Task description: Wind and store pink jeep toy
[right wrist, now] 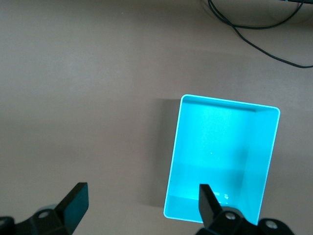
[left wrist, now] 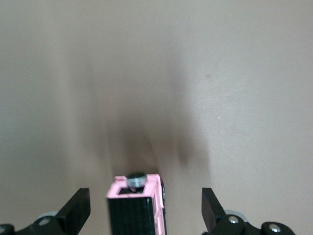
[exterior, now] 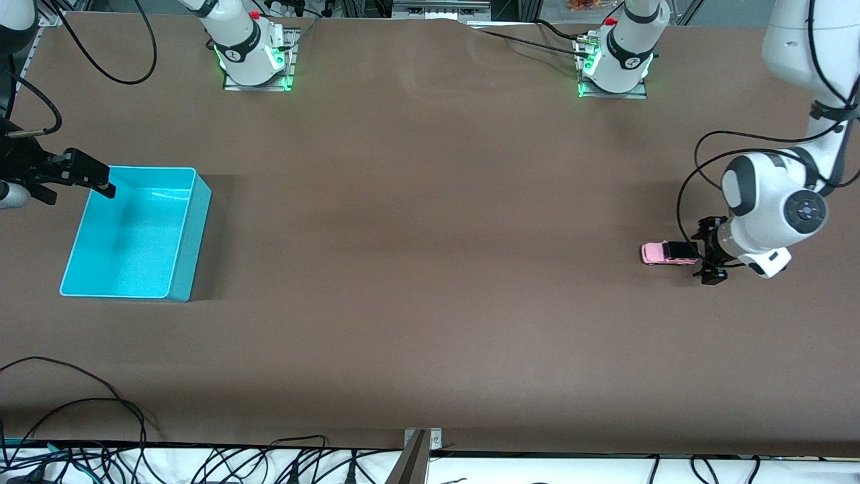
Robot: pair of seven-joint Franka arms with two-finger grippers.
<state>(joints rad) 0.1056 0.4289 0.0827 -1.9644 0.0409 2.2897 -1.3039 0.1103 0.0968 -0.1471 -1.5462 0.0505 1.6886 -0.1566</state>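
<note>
The pink jeep toy [exterior: 662,253] stands on its wheels on the brown table at the left arm's end. My left gripper [exterior: 703,251] is a little above the table, over the toy's black rear section. In the left wrist view the jeep [left wrist: 137,210] sits between the fingers [left wrist: 78,208] with a gap on each side, so the left gripper [left wrist: 144,203] is open and touches nothing. My right gripper [exterior: 77,181] hangs open and empty over the corner of the turquoise bin [exterior: 201,202] at the right arm's end, and the bin [right wrist: 222,104] shows under the right gripper [right wrist: 142,196].
The turquoise bin holds nothing. Both arm bases [exterior: 252,64] stand along the table edge farthest from the front camera. Loose black cables [exterior: 101,410] lie along the edge nearest it. A cable [right wrist: 254,30] runs near the bin.
</note>
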